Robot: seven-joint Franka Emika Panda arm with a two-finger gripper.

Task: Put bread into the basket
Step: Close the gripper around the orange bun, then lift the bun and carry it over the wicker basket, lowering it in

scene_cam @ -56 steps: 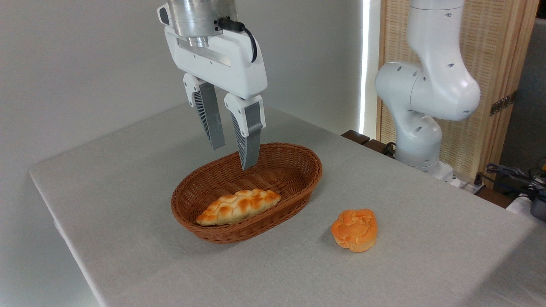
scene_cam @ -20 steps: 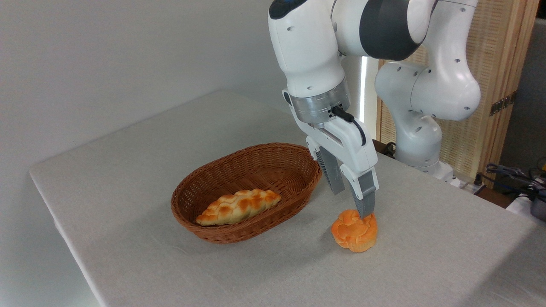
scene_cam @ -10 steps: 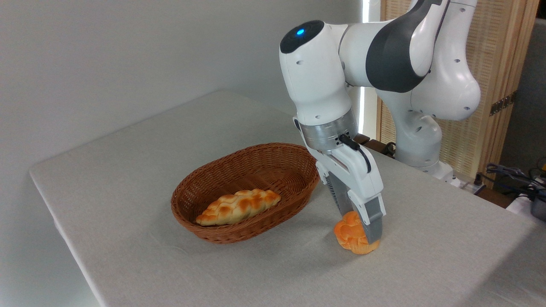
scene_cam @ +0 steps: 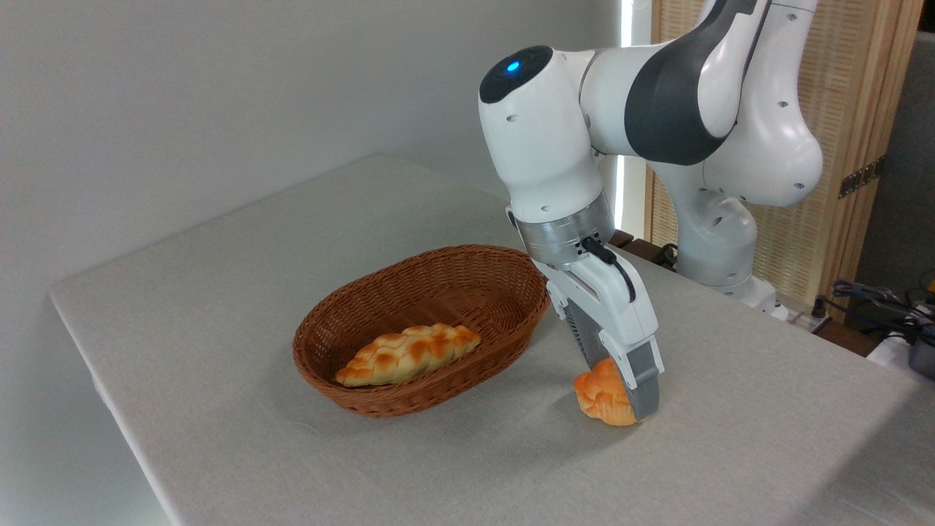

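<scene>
Camera view, lower right: the gripper straddles the bun on the table, with the basket lying just to its left.

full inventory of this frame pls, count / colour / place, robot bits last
bun: 1, orange-golden, on the table right of the basket, between the fingers
braided loaf: 1, pale with browned bumps, lying inside the basket
basket: 1, brown wicker, oval, centre of the table
table: 1, light grey cloth top
slatted screen: 1, light wood, behind the robot at right
cables: a few, dark, far right edge
arm: 1, white and grey, bent down from the right
gripper: 1, white body, open around the bun
fingers: 2, grey, only the near one plainly visible
</scene>
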